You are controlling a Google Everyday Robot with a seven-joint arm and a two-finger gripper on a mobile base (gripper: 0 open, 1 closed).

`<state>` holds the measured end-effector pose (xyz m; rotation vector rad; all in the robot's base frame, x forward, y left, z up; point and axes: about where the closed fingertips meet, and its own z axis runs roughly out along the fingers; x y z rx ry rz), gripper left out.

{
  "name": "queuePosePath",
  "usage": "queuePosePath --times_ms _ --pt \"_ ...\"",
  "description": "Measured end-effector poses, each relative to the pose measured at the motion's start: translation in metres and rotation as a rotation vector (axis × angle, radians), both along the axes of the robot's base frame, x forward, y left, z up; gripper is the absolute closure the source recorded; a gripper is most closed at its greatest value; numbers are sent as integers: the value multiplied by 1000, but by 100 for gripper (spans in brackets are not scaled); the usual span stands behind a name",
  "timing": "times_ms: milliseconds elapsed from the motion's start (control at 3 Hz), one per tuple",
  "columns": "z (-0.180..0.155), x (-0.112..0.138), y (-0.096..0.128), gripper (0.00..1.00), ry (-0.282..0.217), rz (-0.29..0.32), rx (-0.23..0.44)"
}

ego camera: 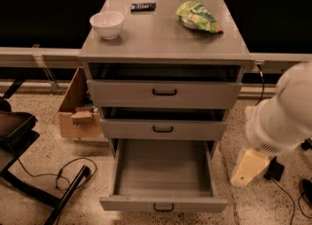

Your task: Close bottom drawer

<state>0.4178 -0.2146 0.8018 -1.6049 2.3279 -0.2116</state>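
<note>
The bottom drawer (163,203) of the grey cabinet is pulled far out toward me. Its inside is bare, and its flat front panel carries a small black loop handle (163,207). The middle drawer (163,129) and the top drawer (164,94) above it stand slightly ajar. My white arm (282,117) comes in from the right edge. Its cream gripper (246,169) hangs low over the floor, just right of the open bottom drawer's side and not touching it.
On the cabinet top are a white bowl (107,24), a green chip bag (197,17) and a small black object (143,7). A cardboard box (75,107) stands left of the cabinet. A black chair base (19,136) and cable (73,170) lie at the lower left. More cables lie at the right.
</note>
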Motion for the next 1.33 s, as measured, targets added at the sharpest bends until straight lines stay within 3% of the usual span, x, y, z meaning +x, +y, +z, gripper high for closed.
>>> queuePosePath --times_ms 667,1000,1333 --pt "-124 15 1 0 0 -33 -40" --pt "-124 15 1 0 0 -33 -40" --pt "-148 12 8 0 21 -45 -48"
